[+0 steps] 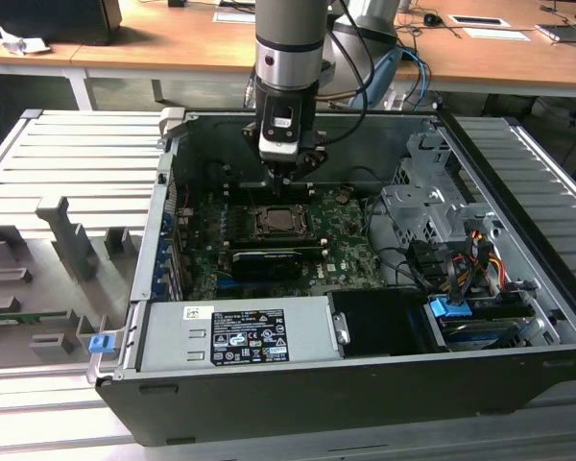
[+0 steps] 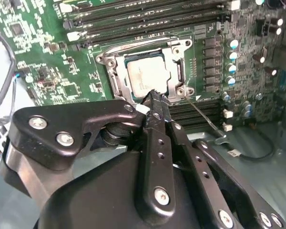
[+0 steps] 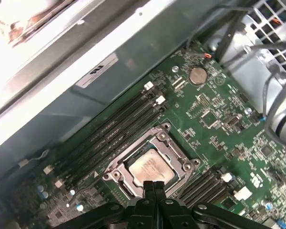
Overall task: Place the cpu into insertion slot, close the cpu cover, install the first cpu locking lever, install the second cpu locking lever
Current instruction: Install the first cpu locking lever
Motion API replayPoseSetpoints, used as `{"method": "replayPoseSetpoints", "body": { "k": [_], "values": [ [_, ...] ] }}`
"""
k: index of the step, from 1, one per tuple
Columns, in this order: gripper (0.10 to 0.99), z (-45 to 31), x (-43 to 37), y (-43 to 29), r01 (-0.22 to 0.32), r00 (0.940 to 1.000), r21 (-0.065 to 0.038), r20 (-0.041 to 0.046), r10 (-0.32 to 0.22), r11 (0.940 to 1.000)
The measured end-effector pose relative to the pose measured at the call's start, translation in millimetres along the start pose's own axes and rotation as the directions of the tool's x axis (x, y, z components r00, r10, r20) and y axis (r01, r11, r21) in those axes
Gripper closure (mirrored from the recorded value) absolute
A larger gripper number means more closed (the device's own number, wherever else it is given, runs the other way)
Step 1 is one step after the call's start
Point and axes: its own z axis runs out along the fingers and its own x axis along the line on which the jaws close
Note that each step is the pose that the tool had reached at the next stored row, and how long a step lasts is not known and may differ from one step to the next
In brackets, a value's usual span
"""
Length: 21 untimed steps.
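Clenched and empty, the robot's hand (image 1: 286, 179) hovers inside an open computer case (image 1: 365, 408); the cpu (image 2: 148, 76) lies in the insertion slot (image 1: 255, 229), at the hand's 6 o'clock in the exterior view, framed by the lowered cpu cover (image 2: 177, 71)

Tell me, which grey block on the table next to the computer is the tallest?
The grey post with a crossbar top, on the exterior view's left; the other blocks around it are low and squat.
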Motion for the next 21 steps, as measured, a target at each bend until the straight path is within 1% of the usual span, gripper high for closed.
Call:
{"method": "replayPoseSetpoints", "body": {
  "k": [1,2,4,5,7,8,10,11,13,14,15,16,17,19,21],
  "values": [
    [0.98,0.0,0.0,0.0,0.018,0.9998,0.0,-0.0005,-0.018,0.9998],
    [0.98,0.1,0.0,0.0,0.047,0.9989,0.0,-0.0012,-0.047,0.9989],
    [0.98,0.1,0.0,0.0,0.085,0.9964,0.0,-0.0022,-0.085,0.9964],
    [0.98,0.2,0.0,0.0,0.128,0.9918,0.0,-0.0034,-0.128,0.9918],
    [0.98,0.2,0.0,0.0,0.169,0.9855,-0.001,-0.0044,-0.169,0.9856],
    [0.98,0.3,0.0,-0.1,0.202,0.9793,-0.001,-0.0054,-0.202,0.9794],
    [0.98,0.5,0.0,-0.1,0.242,0.9703,-0.001,-0.0064,-0.242,0.9703],
    [0.98,0.6,0.0,-0.1,0.272,0.9623,-0.001,-0.0072,-0.272,0.9623],
    [0.98,0.9,0.0,0.0,0.311,0.9502,-0.002,-0.0082,-0.311,0.9503],
    [0.98,1.2,0.0,-0.1,0.352,0.9359,-0.002,-0.0092,-0.352,0.936],
    [0.98,1.4,0.0,-0.1,0.377,0.9262,-0.003,-0.0099,-0.377,0.9262],
    [0.98,1.5,0.0,-0.1,0.395,0.9186,-0.003,-0.0103,-0.395,0.9187],
    [0.98,1.6,0.0,-0.1,0.417,0.9088,-0.003,-0.011,-0.417,0.9089],
    [0.98,1.8,0.0,-0.1,0.449,0.8937,-0.004,-0.0117,-0.449,0.8938],
    [0.98,2.0,0.0,-0.1,0.484,0.875,-0.004,-0.0127,-0.484,0.8751]
  ]
}}
